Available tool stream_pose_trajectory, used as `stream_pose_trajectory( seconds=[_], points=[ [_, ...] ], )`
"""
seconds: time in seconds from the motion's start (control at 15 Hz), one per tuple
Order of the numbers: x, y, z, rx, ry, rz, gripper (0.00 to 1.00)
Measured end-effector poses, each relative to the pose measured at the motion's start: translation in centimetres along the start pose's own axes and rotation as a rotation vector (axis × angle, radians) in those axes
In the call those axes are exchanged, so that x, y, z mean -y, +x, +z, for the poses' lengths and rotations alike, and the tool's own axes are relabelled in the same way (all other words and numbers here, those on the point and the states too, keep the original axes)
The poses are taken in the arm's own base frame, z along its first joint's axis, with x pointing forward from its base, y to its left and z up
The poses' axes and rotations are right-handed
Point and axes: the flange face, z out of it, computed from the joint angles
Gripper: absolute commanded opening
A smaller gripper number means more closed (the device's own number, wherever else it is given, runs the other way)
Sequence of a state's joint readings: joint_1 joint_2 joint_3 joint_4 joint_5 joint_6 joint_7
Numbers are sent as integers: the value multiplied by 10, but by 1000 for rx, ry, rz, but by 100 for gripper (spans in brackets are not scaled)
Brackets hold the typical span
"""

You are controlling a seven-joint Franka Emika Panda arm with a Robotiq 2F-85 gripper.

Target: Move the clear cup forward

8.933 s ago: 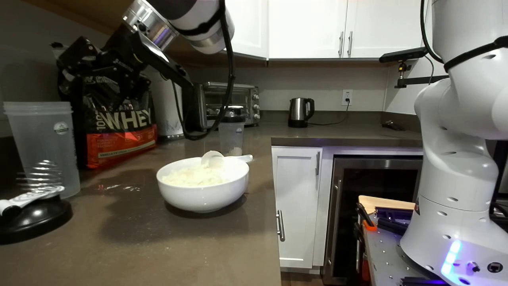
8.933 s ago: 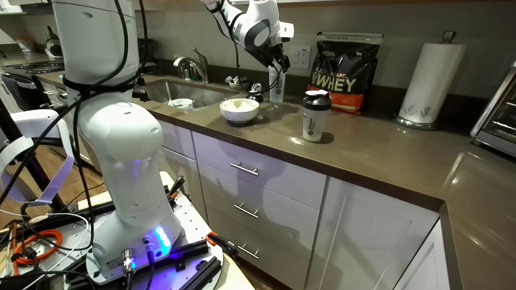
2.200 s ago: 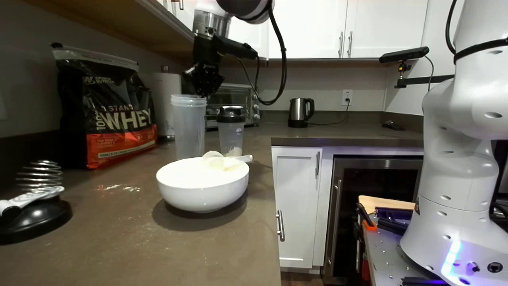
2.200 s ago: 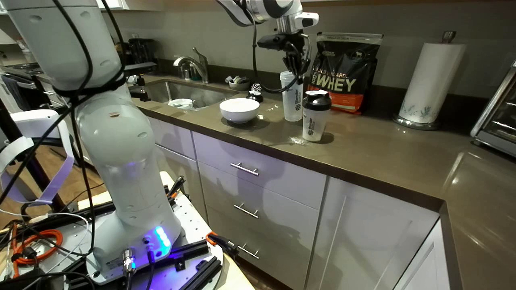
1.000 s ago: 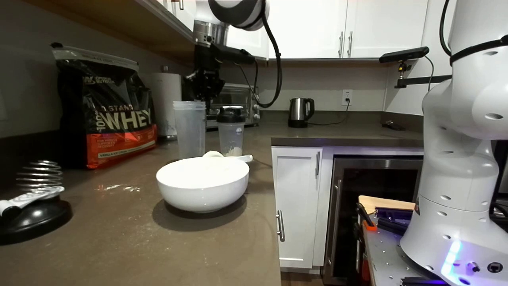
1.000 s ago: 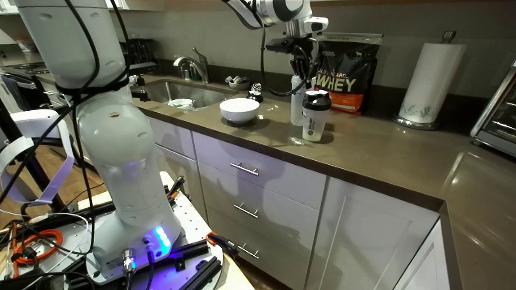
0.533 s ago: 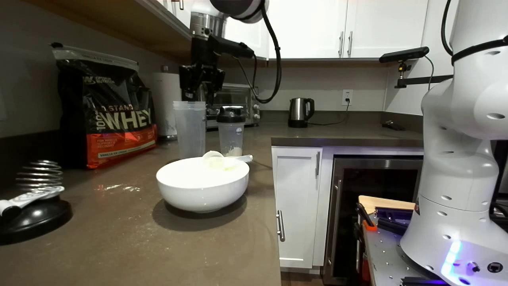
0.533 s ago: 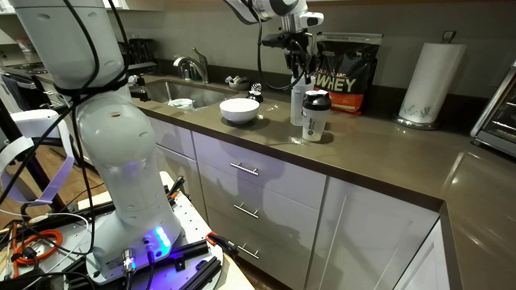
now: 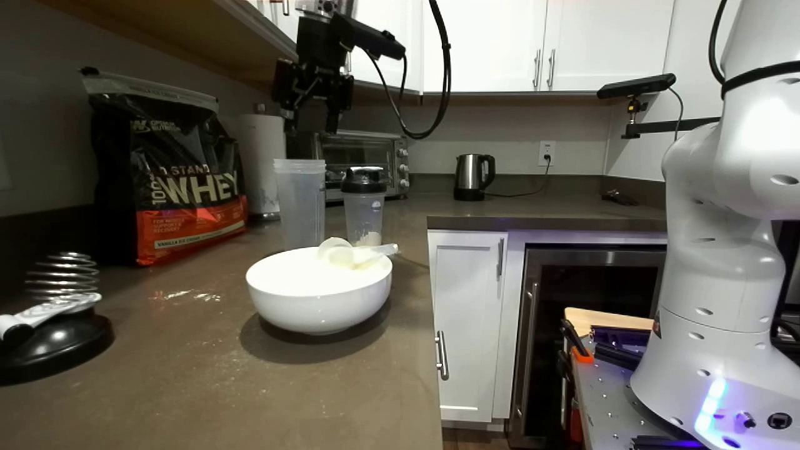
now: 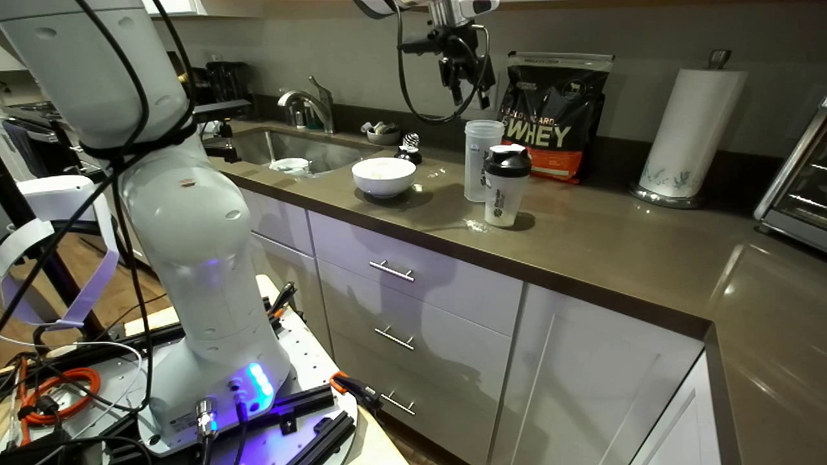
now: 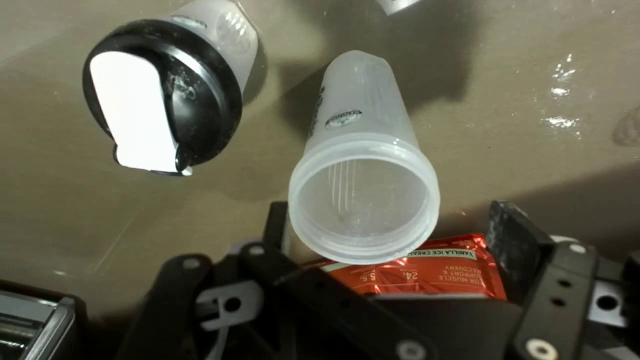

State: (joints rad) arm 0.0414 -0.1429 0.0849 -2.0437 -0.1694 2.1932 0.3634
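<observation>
Gripper [image 9: 312, 124] hung pointing down, fingers [image 11: 517, 245] spread apart, tips above the cup [image 9: 300, 203] and clear of it. Cup stood upright on the counter [image 10: 601, 252], just below the fingertips; gap between tips and rim showed in both exterior views. Its long axis was vertical, about parallel to the gripper's pointing direction. Wide end up: mouth faced the gripper, narrower base sat on the counter. Wrist view looked obliquely into the mouth, rim near the fingers, base farther off; round badge and dark lettering showed on its side. Shaker [image 10: 507, 194], black-lidded, was also upright, lower than the fingertips, off to one side; wrist view had a gap between it and the cup. Whey bag [image 10: 555, 123] stood toward the wall [image 10: 646, 35] from the gripper. Bowl [image 10: 384, 181] sat lower than the gripper, toward the sink [image 10: 339, 155].
</observation>
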Motion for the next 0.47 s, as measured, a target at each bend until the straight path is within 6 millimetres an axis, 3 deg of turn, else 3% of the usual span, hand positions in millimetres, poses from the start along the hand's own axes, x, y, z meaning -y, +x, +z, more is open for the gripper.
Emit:
stream_pose_trajectory(
  seconds=[0.47],
  points=[
    [12, -28, -36, -49, 5, -41, 100]
  ],
)
